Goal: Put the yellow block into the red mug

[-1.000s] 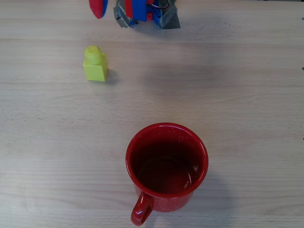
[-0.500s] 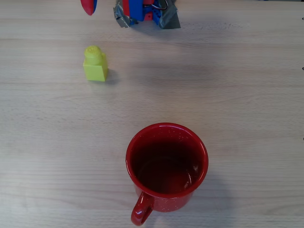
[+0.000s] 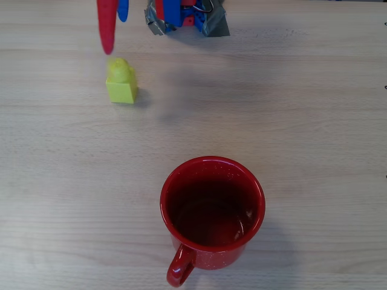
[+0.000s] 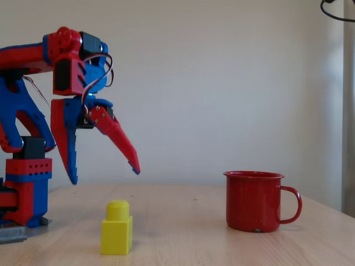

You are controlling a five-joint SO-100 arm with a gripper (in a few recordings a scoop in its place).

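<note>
Nothing is done yet: the block (image 4: 116,227) stands on the counter (image 3: 290,109), ungrasped, under the opened gripper (image 4: 103,174); the mug (image 3: 212,208) is empty.

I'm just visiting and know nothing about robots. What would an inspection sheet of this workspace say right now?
Surface: pale wooden table, bare around the things.
Job's things: yellow block upright on the table, stud up; red mug upright, apart from it, nothing seen inside.
Clutter: nothing seen.
Grippers: gripper open, above the block, holding nothing.
Cables: thin wires looped at the arm's wrist.
Surroundings: plain light wall.
</note>
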